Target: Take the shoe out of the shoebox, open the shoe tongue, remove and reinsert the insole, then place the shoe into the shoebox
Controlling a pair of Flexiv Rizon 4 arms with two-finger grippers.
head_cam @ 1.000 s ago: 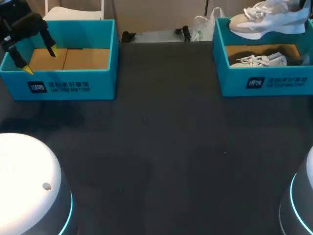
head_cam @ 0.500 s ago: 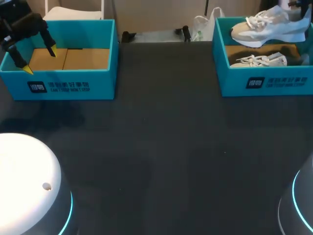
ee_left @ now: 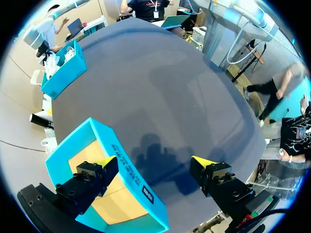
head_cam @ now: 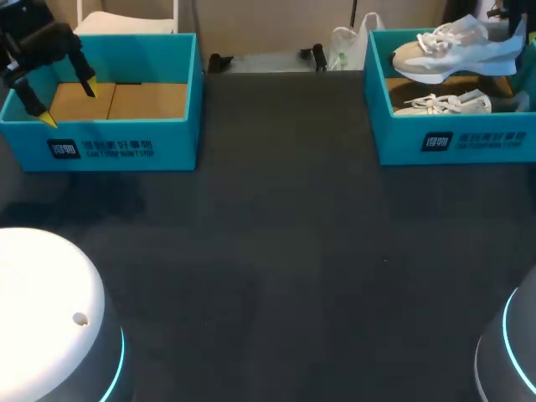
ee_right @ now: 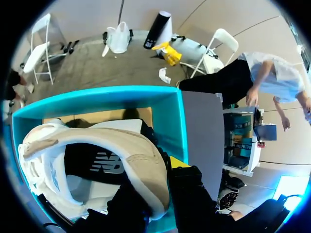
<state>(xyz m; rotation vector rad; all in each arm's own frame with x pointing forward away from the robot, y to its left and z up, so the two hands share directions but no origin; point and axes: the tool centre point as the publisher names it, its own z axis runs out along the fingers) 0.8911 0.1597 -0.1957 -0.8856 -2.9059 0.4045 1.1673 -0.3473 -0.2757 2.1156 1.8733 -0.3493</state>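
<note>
- Now, item one, the shoe point(head_cam: 456, 50): a pale trainer held in the air over the right shoebox point(head_cam: 452, 142), toe pointing toward the table's middle and dipped a little. It hangs over the box's far half, touching neither wall nor floor.
- Change to the shoe: a second ago it stood higher in the head view, its upper edge cut off. It has since come down and in, and now shows whole. It has travelled only a little sideways.
- Right gripper point(ee_right: 156, 178): clenched on the shoe's heel collar, one finger inside the opening and one outside. The hold looks the same throughout.
- Second shoe point(head_cam: 444, 104): lying in the same box, under the lifted one, unmoved.
- Left gripper point(head_cam: 67, 103): released, fingers spread in the air above the left shoebox point(head_cam: 117, 149). It grips nothing and has not shifted over the second.
- Table point(head_cam: 276, 251): dark mat between the two boxes.
- Standing of the task: the last step is under way, since the shoe is being lowered into its box. Tongue and insole work is over.
- Requirement ahead, as judged: lower the shoe into the right shoebox, then let go of it.
</note>
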